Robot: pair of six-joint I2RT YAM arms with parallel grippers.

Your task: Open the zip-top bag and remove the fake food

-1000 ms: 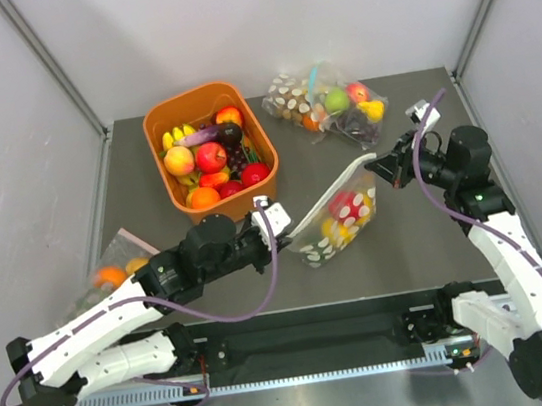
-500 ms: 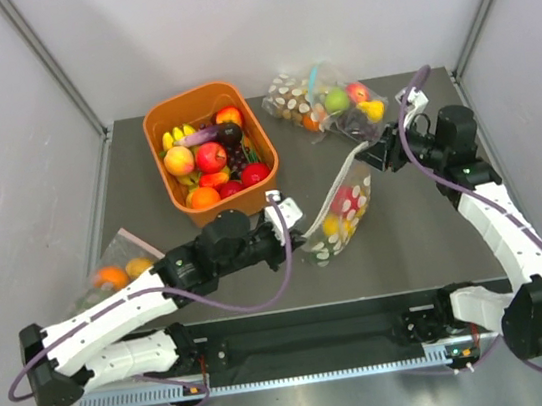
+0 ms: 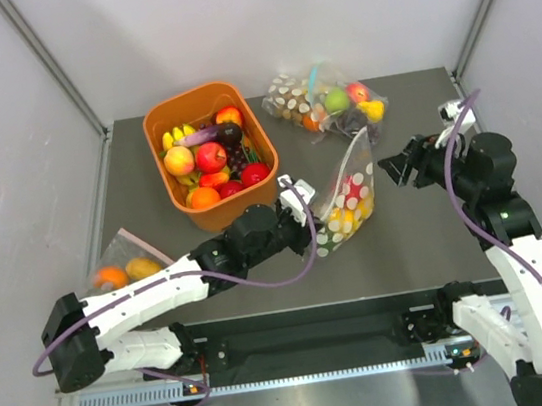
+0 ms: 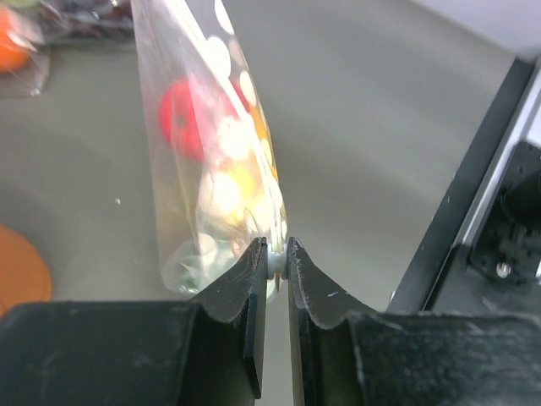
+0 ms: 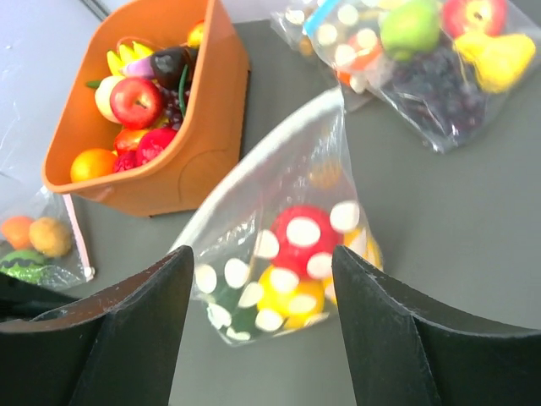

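The zip-top bag (image 3: 348, 192) stands up on edge near the middle of the bench (image 3: 428, 241), between the two arms, just to the right of the orange bin (image 3: 160, 120) and in front of the dotted bag showing a green apple and purple grapes (image 3: 330, 104). The left fingers (image 4: 258, 279) are pinched almost shut on the thin plastic at its near lower corner, with only the film and a pale bead of seam between the tips; in the left wrist view the pouch rises from that pinch as a tall, narrow sheet. The fake food (image 5: 292, 262) has slumped into the low end of the pouch: a red piece sits on top, a yellow one is under it and something dark green lies at the left. The pale zip strip (image 5: 270, 152) curves up along the raised edge towards the far bag; whether it is parted cannot be told. The right fingers (image 3: 399, 167) stand wide open with nothing in them, just to the right of the pouch and apart from it, and they frame it from either side in the right wrist view. The bin is heaped with toy fruit (image 3: 207, 161). A third dotted bag showing an orange fruit (image 3: 119, 272) lies at the left edge of the bench beside the left arm.
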